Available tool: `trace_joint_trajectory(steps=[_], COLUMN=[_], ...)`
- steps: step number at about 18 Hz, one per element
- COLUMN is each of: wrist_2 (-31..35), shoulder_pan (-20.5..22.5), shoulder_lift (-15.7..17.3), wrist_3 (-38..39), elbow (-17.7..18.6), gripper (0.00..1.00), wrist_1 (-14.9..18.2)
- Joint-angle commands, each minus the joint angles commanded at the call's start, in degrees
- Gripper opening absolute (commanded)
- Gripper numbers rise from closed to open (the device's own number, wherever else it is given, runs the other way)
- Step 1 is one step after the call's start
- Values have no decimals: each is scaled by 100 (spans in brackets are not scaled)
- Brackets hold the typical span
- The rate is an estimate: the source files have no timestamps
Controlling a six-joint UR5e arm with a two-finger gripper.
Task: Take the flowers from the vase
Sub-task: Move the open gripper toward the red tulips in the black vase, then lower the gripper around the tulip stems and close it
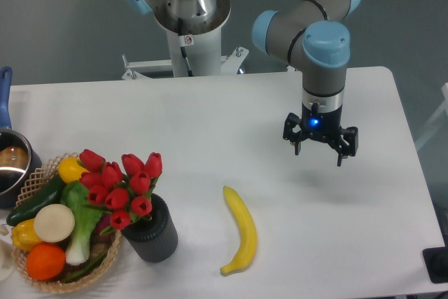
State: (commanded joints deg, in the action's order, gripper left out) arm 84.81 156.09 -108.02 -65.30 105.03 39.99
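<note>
The flowers, a bunch of red tulips with green stems, stand in the vase, a short dark grey ribbed cylinder at the front left of the white table. The bunch leans left over the basket. My gripper hangs above the table at the right, far from the vase. It points down, its fingers are spread apart and nothing is between them.
A woven basket of vegetables and fruit touches the vase's left side. A steel pot with a blue handle is at the left edge. A yellow banana lies between the vase and my gripper. The robot base stands behind the table.
</note>
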Motion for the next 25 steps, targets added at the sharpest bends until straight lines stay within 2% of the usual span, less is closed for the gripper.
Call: trace_joint_trajectory(steps=[10,12,16,22,25], wrist_2=[-96,-271,-1552,-4109,-4622], shoulder_pan=[-26,-184,-220,-316,-438], shoulder_lift=[-9,17,131,123,167], wrist_3=[0,9,35,27,9], elbow=[149,220,149,228,273], gripper=[100,100,100,100,100], wrist_1=[-44,-53,-88,-88,-88])
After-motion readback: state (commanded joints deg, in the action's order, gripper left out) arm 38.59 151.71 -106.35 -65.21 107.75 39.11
